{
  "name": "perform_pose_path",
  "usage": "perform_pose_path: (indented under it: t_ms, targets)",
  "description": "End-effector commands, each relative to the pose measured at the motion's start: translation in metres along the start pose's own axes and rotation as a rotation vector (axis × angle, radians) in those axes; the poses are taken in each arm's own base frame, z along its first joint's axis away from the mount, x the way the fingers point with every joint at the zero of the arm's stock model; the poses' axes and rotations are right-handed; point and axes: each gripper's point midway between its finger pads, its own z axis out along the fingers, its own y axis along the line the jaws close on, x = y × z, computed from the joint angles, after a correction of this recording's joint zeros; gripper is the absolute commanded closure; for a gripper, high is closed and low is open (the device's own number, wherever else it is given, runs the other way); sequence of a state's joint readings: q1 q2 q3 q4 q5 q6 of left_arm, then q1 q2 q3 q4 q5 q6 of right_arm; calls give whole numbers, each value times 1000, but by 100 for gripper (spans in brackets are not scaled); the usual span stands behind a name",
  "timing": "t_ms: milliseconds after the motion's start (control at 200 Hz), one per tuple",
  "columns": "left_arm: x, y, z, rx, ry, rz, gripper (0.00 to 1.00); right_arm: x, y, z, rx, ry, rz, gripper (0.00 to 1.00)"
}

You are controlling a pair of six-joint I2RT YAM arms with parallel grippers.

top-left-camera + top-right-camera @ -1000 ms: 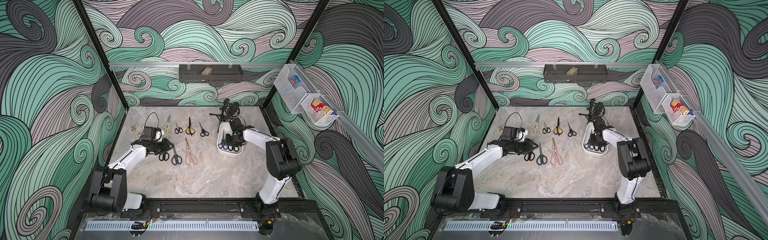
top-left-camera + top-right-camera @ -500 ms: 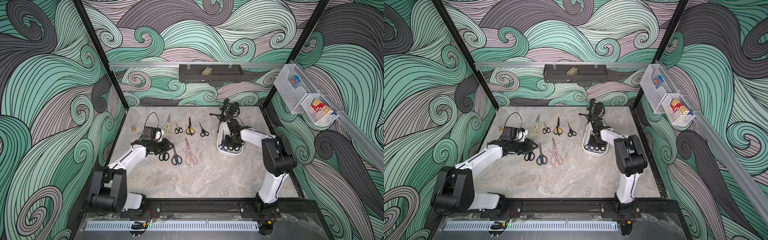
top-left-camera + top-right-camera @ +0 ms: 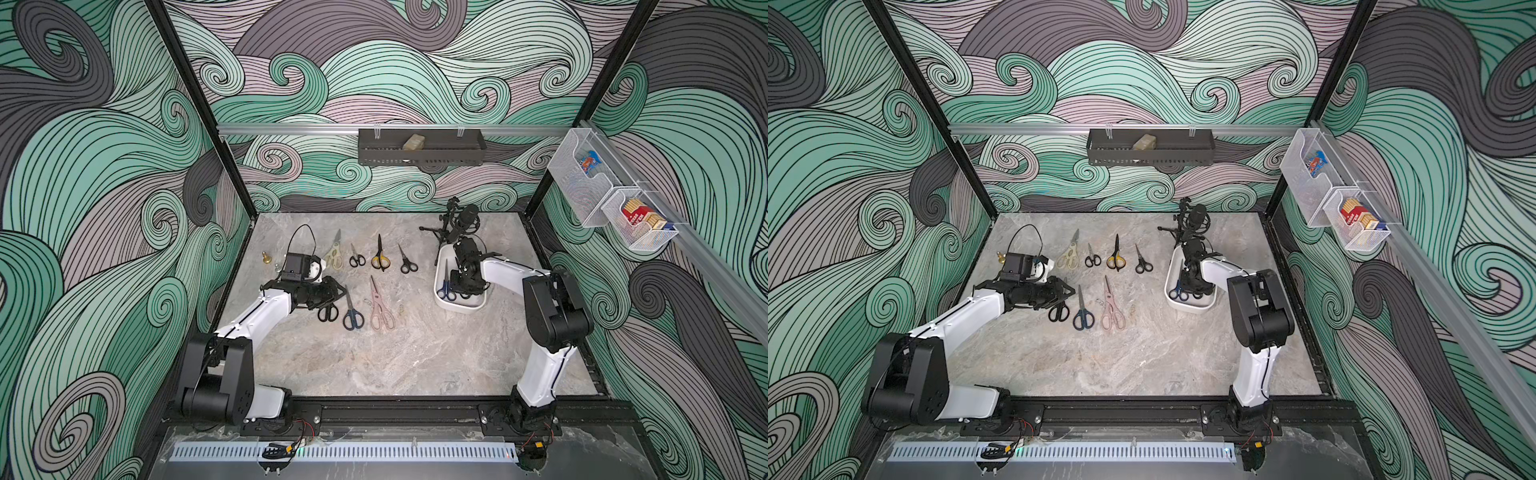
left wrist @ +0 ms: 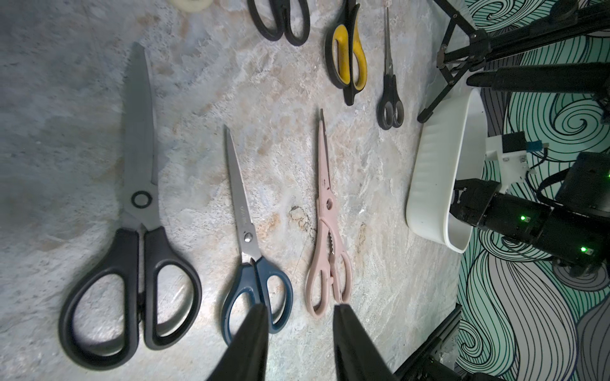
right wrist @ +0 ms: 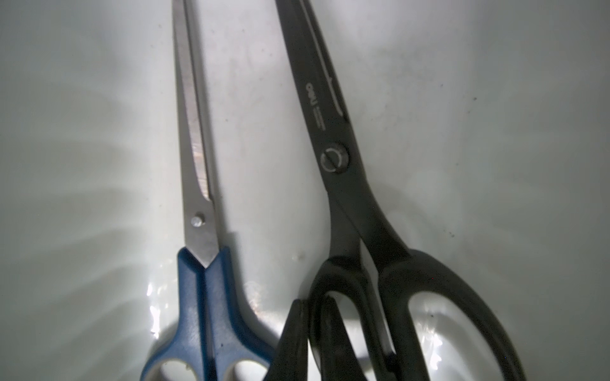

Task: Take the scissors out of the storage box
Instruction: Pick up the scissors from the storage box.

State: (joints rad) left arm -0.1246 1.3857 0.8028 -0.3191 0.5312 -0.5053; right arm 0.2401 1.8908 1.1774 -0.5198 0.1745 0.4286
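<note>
The right gripper (image 5: 312, 308), at the bottom of its wrist frame, is clamped on the thin handle ring of the black scissors (image 5: 333, 158). They lie in the storage box (image 5: 82, 132) beside the blue scissors (image 5: 198, 198). They look rigid, smooth and probably light, and may swing from the ring. The left gripper (image 4: 300, 308) stands apart and empty.

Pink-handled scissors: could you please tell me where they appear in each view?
Both top views: pink-handled scissors lie mid-table, in the near row.
Left wrist: mid-picture, just beyond the left gripper.
Right wrist: not in it.
Shared landmark: the white storage box.
</note>
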Motion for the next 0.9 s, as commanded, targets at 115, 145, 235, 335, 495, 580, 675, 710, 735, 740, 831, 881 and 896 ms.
perform_pose_path:
  t_ms: [115,145,235,335,495,580,675,710,735,740,831,881,896]
  targets:
    - [-3,-1,-6,-1,-17,17,64,3,-4,0,-5,24,24,100]
    - [-4,-2,-7,-1,-19,16,64,1,-3,-2,-11,19,26,100]
    - [-3,-1,-7,-2,-20,15,64,-4,1,-9,-35,5,33,100]
    - [-3,-1,-8,-1,-22,16,64,-9,3,-16,-55,-12,39,100]
    - [-3,0,-7,0,-20,14,64,-13,7,-24,-87,-25,52,100]
    - [-2,0,-7,1,-19,14,64,-15,11,-28,-110,-26,58,100]
    - [-2,1,-7,1,-18,14,64,-18,10,-31,-111,-39,66,100]
    - [-2,0,-7,2,-20,15,64,-19,11,-33,-115,-42,69,100]
    - [-2,0,-8,2,-20,15,64,-20,11,-34,-116,-45,69,100]
    - [-2,0,-8,2,-20,16,64,-20,10,-34,-116,-47,70,100]
    - [-2,1,-8,2,-21,16,64,-23,10,-38,-120,-56,76,100]
    - [-2,1,-8,1,-21,15,64,-24,10,-40,-124,-61,75,100]
    - [-3,1,-8,2,-23,15,64,-23,11,-40,-128,-59,75,100]
